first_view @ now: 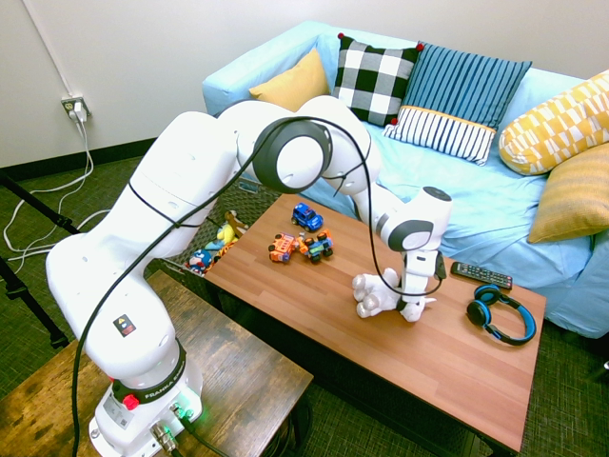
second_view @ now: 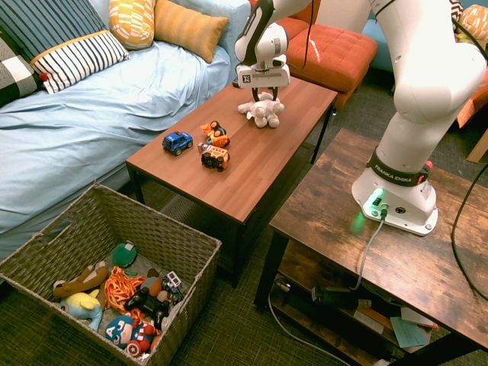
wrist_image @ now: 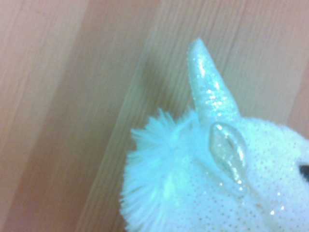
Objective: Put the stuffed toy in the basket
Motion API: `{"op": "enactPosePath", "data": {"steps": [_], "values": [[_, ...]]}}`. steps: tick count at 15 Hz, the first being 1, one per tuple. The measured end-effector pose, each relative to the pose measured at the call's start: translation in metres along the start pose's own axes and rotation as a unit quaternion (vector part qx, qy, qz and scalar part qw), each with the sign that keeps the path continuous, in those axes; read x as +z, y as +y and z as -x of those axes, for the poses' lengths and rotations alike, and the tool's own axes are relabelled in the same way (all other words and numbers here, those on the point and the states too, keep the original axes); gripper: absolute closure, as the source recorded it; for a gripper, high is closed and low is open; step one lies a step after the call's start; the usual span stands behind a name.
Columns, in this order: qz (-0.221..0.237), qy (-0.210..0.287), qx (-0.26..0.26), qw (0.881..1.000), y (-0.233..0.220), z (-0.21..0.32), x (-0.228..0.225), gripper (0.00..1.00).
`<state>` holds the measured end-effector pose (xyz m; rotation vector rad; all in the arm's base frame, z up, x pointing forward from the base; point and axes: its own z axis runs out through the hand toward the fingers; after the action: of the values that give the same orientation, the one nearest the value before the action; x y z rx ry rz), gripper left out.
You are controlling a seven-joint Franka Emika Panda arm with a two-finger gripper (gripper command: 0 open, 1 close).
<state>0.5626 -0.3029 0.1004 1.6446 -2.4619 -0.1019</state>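
Plush white stuffed toy with stubby legs, lying on the reddish-brown wooden coffee table, near the table's sofa-side half. The white arm's gripper points straight down onto the toy's head end; the fingers are sunk against the plush, and whether they are closed on it or apart cannot be told from either exterior view. In the second exterior view the gripper stands directly above the toy. The wrist view shows the toy's fuzzy head close up, with a glittery pointed horn and a shiny ear over bare tabletop.

Surroundings: a cluster of small colourful toy cars sits on the same table, well apart from the toy, between it and the table end nearest the basket. Blue-and-black headphones and a black remote control lie on the table's other end, near the gripper. The large woven basket stands on the floor beyond the table's far end, beside the light blue sofa, and already holds several soft toys. Patterned cushions line the sofa back.
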Motion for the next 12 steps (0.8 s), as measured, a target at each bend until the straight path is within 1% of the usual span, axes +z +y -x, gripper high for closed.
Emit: {"op": "enactPosePath", "data": {"steps": [3,5,7,9,12], "values": [[-0.007,-0.010,-0.026,1.000,0.000,-0.015,-0.004,1.00],[-0.023,-0.018,-0.051,0.998,0.002,-0.024,-0.017,1.00],[-0.053,-0.020,-0.081,0.995,0.011,-0.028,-0.051,1.00],[-0.076,-0.022,-0.112,0.990,0.029,-0.021,-0.090,1.00],[-0.100,-0.010,-0.170,0.980,0.065,0.018,-0.144,1.00]]}}
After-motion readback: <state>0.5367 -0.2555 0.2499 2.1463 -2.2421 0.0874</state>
